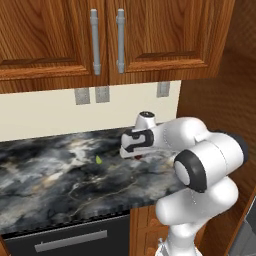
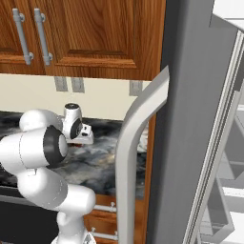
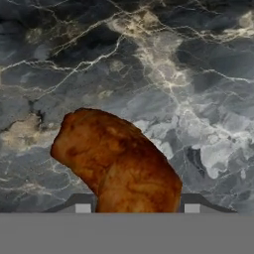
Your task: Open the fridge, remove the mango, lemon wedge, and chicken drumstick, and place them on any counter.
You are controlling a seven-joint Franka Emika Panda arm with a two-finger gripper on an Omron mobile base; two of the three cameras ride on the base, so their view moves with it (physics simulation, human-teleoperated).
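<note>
Fridge comes first for me: in the right base view its grey door stands swung open at three o'clock, long pale handle curving down the front, and white shelves show at the far right edge; I cannot tell what lies on them. Counter next, black marbled stone with pale and golden veins, running under the wooden wall cabinets. Above it I see the gripper held low at the stone's three o'clock end. In the hand view the chicken drumstick sits between the two finger tips, reddish-brown, over the stone; the jaws stand partly apart, clasped around it. Smallest, the lemon wedge lies on the stone at nine o'clock of the gripper, apart from it.
</note>
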